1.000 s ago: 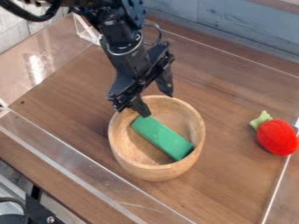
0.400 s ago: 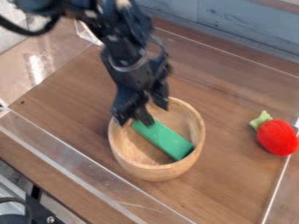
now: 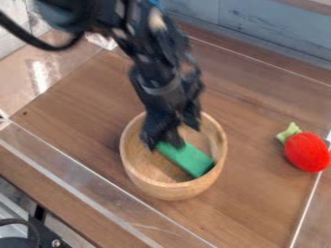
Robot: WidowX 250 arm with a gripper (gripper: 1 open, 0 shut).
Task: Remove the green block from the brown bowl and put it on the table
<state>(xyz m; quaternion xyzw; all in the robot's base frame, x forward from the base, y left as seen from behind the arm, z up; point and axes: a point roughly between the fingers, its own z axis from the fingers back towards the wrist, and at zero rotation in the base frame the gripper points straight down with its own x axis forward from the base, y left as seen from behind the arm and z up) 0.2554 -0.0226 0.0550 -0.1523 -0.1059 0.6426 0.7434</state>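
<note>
A: What lies around the brown bowl (image 3: 172, 179)?
B: One red strawberry toy (image 3: 307, 150) on the table (image 3: 258, 92), well to its right.
A: And the green block (image 3: 188, 157)?
B: One, lying inside the bowl, its upper end hidden by the gripper (image 3: 169, 136); blur hides whether the fingers are apart or together

A dark brown wood-grain desk (image 3: 91, 107) fills most of the view, lit evenly with soft glare. Clear plastic edging (image 3: 77, 179) runs along the desk's near side and catches pale reflections. Beyond the desk's far edge stands a grey-blue wall (image 3: 278, 24), with visible panel seams and dark grain marks.
</note>
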